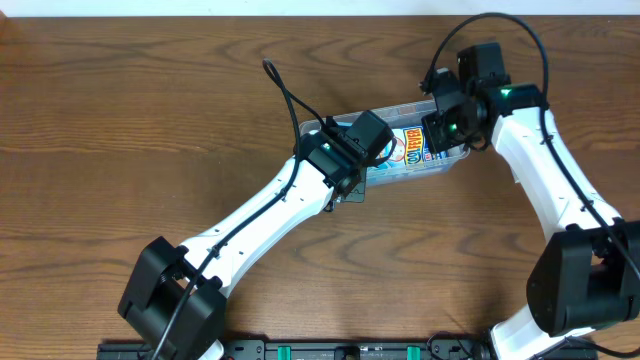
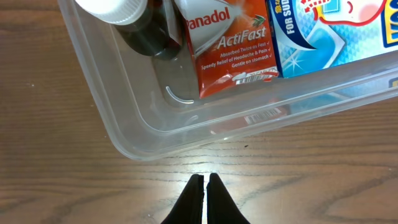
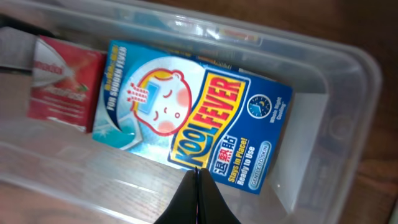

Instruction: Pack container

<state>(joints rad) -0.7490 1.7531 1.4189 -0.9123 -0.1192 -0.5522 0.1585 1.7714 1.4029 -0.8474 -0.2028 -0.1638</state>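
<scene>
Packing looks mostly done, judging by what's in the tub: container [image 2: 140,130] sits on the wood-grain counter [image 1: 150,80], centre-right in overhead view, betw. the two wrists, w/ 3 items already inside. Red Panadol box [image 2: 233,46] lies flat, the blue Kool Fever box [image 3: 193,121] just beside it and also flat, and a dark bottle [image 2: 146,34] w/ ribbed white cap [image 2: 115,7] is at the end next to the Panadol. Bare floor is left at the corner near the bottle and past the far end of the Kool Fever box, so there's room for more. A bit of a loose white item shows on the counter by the right arm, tho the arms hide part of it; no lid in view, can't tell if one is needed.

Left fingers [image 2: 199,190] pressed together, empty, hovering over counter just outside the container's long wall. Right fingers [image 3: 191,186] also together, empty, over the tub near the Kool Fever box.

Materials: tub is clear thin plastic, glossy, rounded corners, lipped rim, likely flexes. Boxes are printed card, smooth, flat-faced, sharp-edged. Bottle is round, dark, prob. glass or plastic
</scene>
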